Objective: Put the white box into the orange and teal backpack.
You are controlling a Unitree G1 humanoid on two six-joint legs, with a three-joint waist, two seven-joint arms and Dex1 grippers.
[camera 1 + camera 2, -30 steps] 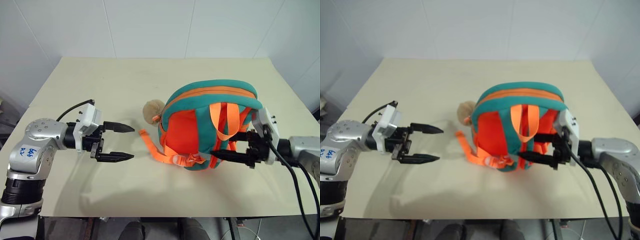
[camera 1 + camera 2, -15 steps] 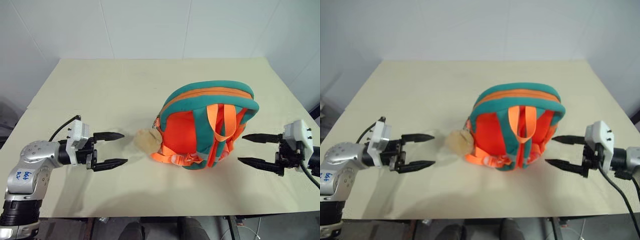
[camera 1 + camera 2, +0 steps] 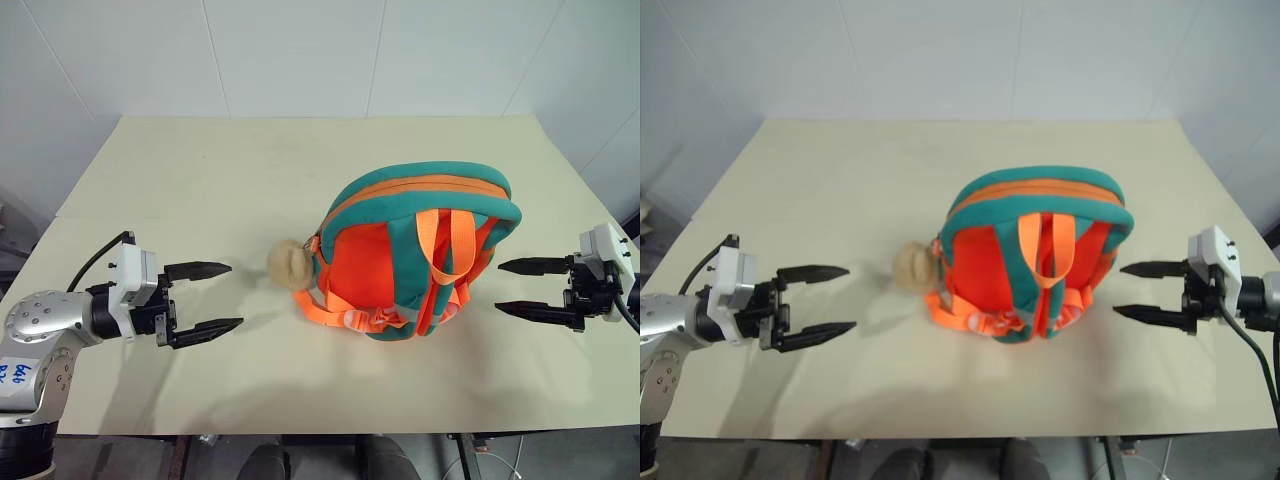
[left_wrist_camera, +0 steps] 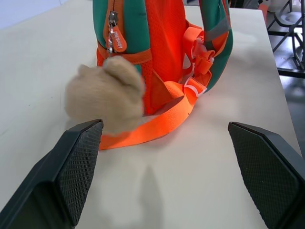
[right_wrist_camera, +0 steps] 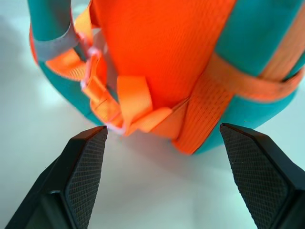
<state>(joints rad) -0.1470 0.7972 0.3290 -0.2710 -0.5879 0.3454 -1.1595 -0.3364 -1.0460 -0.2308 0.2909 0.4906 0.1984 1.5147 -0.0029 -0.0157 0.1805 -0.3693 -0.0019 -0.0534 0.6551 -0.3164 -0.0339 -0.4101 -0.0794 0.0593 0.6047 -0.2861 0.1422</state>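
Near edge, left side: my left jaws hover over the tabletop, spread wide, holding nothing, tips aimed right toward the tan pompom. Near edge, right side: my right jaws stand equally wide, empty, tips aimed left, just beside the pack but apart from it. Between them, mid-tabletop, the orange and teal backpack stands upright, straps facing me, zipper band appearing closed across its top. Pompom hangs at its left side; a loose orange strap trails on the tabletop at its left base. White box: cannot tell where.
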